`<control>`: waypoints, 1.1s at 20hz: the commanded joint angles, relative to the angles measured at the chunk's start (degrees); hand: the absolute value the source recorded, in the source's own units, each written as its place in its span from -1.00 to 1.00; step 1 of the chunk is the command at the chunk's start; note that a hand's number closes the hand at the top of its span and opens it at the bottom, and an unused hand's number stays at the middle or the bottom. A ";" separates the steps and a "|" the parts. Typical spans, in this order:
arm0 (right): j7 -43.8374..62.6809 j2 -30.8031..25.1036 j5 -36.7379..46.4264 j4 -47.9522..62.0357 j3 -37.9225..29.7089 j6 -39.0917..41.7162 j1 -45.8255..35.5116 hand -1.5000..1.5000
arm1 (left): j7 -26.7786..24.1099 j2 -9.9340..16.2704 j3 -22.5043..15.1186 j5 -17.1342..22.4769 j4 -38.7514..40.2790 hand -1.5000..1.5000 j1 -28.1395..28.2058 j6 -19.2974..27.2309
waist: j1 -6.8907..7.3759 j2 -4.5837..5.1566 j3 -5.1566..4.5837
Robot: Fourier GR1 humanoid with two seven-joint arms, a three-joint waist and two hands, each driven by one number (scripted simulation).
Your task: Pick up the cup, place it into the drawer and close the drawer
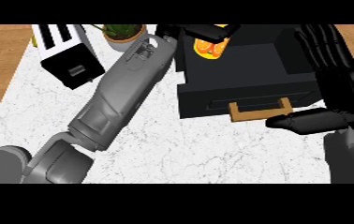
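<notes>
cup (210, 47): orange-and-yellow one, held over the open drawer at its far left corner, mostly covered by the left hand's fingers
left hand (200, 31): black, right on top of the cup with fingers curled around it, so it's got hold of it
left forearm (117, 94): grey, comes in from the lower left and runs diagonally across the desk up to the drawer
drawer (252, 68): black, pulled open, tan handle (257, 112) on the front facing the robot
right hand (321, 54): over by the drawer's right side, fingers pretty much straight and holding nothing, thumb (304, 121) sticking out just right of the handle
desk (194, 148): white marble-looking top
toaster (69, 54): white and black, far left
potted plant (123, 33): little green one just right of the toaster
</notes>
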 commanded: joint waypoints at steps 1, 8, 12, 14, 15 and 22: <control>-0.69 -0.38 -0.29 1.97 0.62 1.11 -3.02 -1.00 | 2.55 -0.01 -5.42 1.76 4.69 1.00 -1.03 -2.70 | -1.53 0.49 0.03; -0.29 0.84 -1.43 1.48 1.81 1.61 -3.37 -1.00 | 3.16 -0.01 -11.37 2.57 7.16 1.00 0.57 -4.04 | -4.73 1.21 0.04; -1.05 0.09 -2.70 1.86 2.35 3.88 -5.12 -1.00 | -0.76 -0.01 -9.99 6.75 4.88 -1.00 2.94 -4.15 | -6.74 1.93 -0.02; 1.48 1.44 -5.26 1.19 4.37 5.11 -6.80 -1.00 | -3.02 -0.01 -10.16 8.86 3.52 -1.00 5.31 -3.15 | -6.76 1.66 -0.10; 0.46 2.41 -6.39 1.22 5.73 6.71 -5.26 -1.00 | -2.20 -0.01 -8.48 10.62 3.61 -1.00 3.87 -3.61 | -6.58 1.73 -0.06; 3.45 0.18 -14.06 1.59 12.74 19.40 -4.97 1.00 | -10.40 -0.01 -6.28 18.10 -0.94 -1.00 4.15 -5.00 | -5.79 1.30 -0.12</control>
